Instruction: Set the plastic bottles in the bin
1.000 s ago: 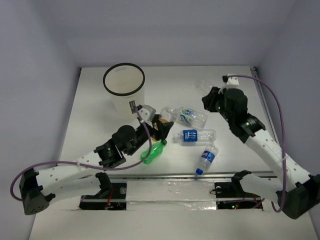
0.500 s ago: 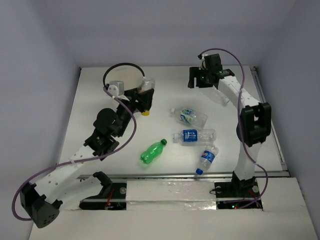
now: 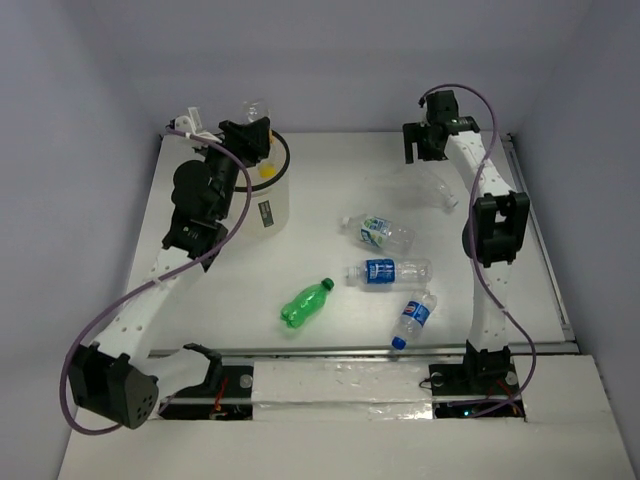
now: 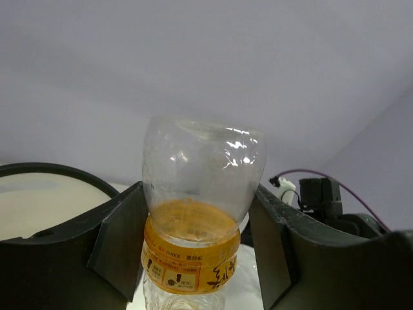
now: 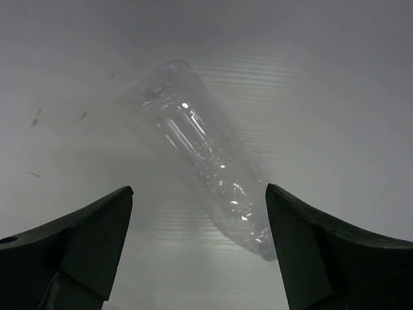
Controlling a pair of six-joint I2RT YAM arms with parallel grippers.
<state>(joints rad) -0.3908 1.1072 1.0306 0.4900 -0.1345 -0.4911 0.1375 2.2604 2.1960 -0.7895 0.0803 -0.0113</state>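
Observation:
My left gripper (image 3: pixel 252 128) is raised over the bin (image 3: pixel 272 207), a white bucket with a black rim (image 4: pixel 58 170). It is shut on a clear bottle with an orange label (image 4: pixel 192 252), whose yellow cap (image 3: pixel 265 172) points down at the bin's mouth. Low over the far right of the table, my right gripper (image 3: pixel 424 142) is open and holds nothing. A plain clear bottle (image 5: pixel 201 155) lies on the table below its fingers (image 5: pixel 97 226). On the table lie a green bottle (image 3: pixel 306 302), a green-white labelled bottle (image 3: pixel 378 232) and two blue-labelled bottles (image 3: pixel 388 271) (image 3: pixel 413 316).
The bin stands at the back left, close to the left wall. A metal rail (image 3: pixel 545 270) runs along the table's right edge. Purple cables (image 3: pixel 240 205) loop from both arms.
My left arm has lifted the orange-labelled bottle from the table's middle up over the bin. My right arm has swung down toward the back and its jaws have opened wide.

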